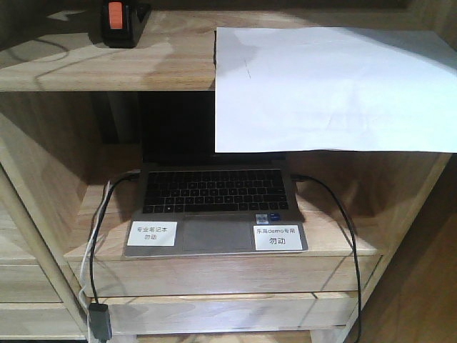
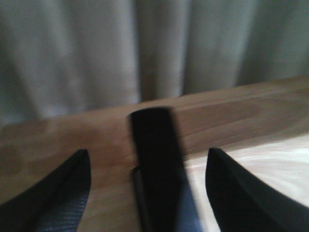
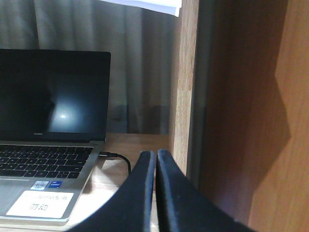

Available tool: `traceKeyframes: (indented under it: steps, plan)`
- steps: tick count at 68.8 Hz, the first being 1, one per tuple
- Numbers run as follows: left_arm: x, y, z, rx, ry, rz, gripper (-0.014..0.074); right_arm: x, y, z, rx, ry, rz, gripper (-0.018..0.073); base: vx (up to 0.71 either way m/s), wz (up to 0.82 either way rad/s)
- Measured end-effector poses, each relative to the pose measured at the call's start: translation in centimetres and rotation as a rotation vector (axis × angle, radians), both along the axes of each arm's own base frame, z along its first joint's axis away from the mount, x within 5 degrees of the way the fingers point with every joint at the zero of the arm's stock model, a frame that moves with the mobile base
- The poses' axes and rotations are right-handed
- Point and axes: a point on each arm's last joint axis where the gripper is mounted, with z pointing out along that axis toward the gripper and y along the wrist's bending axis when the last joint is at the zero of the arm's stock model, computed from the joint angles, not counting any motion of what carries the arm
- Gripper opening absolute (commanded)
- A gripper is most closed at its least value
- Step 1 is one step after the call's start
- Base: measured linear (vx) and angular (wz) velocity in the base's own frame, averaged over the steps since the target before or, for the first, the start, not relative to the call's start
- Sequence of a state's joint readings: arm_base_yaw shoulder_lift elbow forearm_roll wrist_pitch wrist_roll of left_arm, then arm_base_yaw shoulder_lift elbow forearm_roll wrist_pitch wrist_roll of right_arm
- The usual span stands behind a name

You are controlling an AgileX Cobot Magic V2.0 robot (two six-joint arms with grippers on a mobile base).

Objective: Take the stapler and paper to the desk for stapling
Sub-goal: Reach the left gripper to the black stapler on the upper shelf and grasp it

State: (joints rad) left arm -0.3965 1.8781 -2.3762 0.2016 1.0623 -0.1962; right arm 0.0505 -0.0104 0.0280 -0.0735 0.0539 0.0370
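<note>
The stapler (image 1: 118, 21), black with an orange patch, is small, stiff and probably dense; I would clamp it across the body. It sits on the top shelf board (image 1: 86, 68), left of the paper (image 1: 328, 86), a thin, floppy white sheet overhanging the edge and easiest to pinch there. My left gripper (image 2: 148, 154) gapes wide and holds nothing; the right gripper (image 3: 155, 183) is pressed together, also empty.

Pretty much all light-wood shelf unit (image 1: 50, 179) here, lit warm, with deep shadow at the back of the nook. An open laptop (image 1: 214, 193) sits in there, and black cables (image 1: 346, 221) trail down past the drawers (image 1: 228, 275). A grey curtain (image 3: 140, 58) hangs behind.
</note>
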Motion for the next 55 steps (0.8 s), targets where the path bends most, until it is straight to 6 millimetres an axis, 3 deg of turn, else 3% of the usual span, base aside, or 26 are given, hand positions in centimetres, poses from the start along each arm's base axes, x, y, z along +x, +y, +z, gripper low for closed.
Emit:
traceKeyframes:
  steps: [38, 45, 55]
  plan:
    - [2.4, -1.0, -3.0, 0.031, 0.069, 0.003, 0.0468, 0.0, 0.0, 0.0, 0.000, 0.000, 0.000, -0.0009, 0.00, 0.00]
    - [2.5, -1.0, -3.1, 0.030, 0.072, 0.001, 0.0395, 0.0, 0.0, 0.0, 0.000, 0.000, 0.000, -0.0009, 0.00, 0.00]
    - [2.5, -1.3, -3.2, 0.035, 0.072, -0.017, 0.0186, 0.0, 0.0, 0.0, 0.000, 0.000, 0.000, -0.0009, 0.00, 0.00]
